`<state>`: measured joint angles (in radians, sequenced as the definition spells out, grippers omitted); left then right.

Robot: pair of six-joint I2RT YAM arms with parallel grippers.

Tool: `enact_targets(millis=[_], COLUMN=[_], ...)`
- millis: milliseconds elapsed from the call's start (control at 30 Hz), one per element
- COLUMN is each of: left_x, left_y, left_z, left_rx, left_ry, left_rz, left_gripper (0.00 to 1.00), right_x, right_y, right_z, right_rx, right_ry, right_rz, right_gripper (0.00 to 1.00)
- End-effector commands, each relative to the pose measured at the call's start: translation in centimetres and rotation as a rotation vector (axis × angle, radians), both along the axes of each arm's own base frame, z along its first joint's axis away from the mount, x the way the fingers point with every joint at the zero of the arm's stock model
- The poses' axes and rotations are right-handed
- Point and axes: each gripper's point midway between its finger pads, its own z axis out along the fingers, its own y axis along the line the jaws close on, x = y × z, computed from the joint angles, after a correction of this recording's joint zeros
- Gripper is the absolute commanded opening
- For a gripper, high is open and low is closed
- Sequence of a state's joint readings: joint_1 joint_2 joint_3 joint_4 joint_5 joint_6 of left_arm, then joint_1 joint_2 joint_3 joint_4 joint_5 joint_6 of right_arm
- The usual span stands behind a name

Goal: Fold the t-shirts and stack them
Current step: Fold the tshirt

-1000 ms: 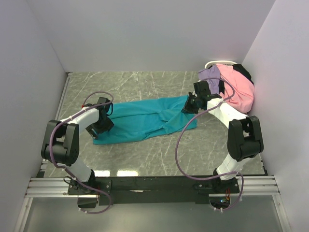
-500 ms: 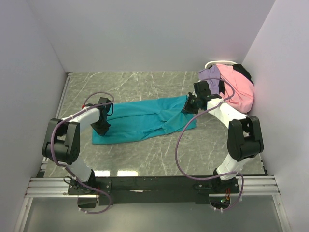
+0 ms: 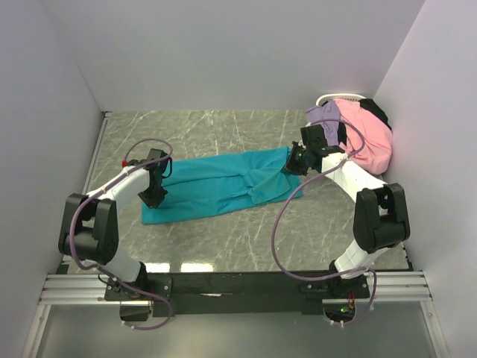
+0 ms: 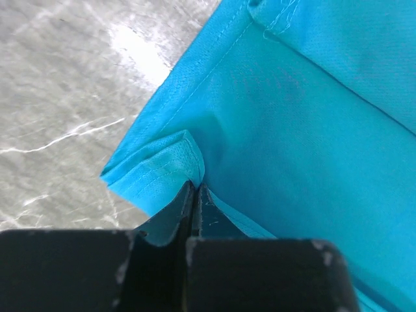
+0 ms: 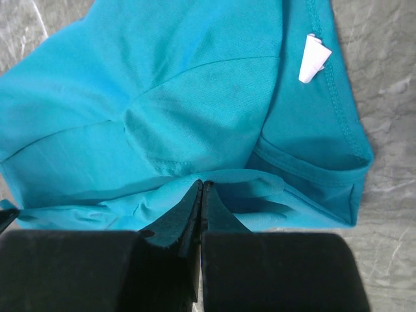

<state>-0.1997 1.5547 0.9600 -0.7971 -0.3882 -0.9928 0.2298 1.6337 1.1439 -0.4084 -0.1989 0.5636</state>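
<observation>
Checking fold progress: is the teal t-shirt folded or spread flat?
Partly folded: the teal t-shirt lies as a long narrow strip, layers overlapping.

White arm links [image 3: 119, 185], black joint housings [image 3: 381, 216], looping purple cables [image 3: 273, 235]

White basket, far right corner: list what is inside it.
A pink t-shirt on top, a lavender t-shirt at its left, a black t-shirt behind. Only part of the white rim shows; the floor and anything lower are covered.
</observation>
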Motion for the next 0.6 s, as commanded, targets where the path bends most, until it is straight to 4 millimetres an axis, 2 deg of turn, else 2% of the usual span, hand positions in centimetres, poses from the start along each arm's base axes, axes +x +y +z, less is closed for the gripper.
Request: enact_targets(millis=[0,167,367,567], left_x=[0.1,-0.2,-0.3,0.5], left_y=[0.8,1.3,1.7,1.7], left_z=[2.4,2.4,1.3,0.1], left_rx=[0.028,0.056,0.085,0.104], left_ry=[-0.059,-0.056,-0.016,0.019], left_rz=[0.031,0.05,0.06,0.05], left_gripper=[0.01,0.01,0.02,0.18], right_x=[0.4,0.8,1.8,2.8], right_y=[-0.9,-0.9,-0.8,-0.8], right_z=[2.4,2.1,1.5,0.8], right_rx=[-0.027,-0.032,-0.045,-0.061], right_ry=[-0.08,-0.075,-0.071,-0.053], right_rz=[-0.014,-0.014,-0.014,-0.01], right_gripper=[0.0,0.0,0.0,0.0])
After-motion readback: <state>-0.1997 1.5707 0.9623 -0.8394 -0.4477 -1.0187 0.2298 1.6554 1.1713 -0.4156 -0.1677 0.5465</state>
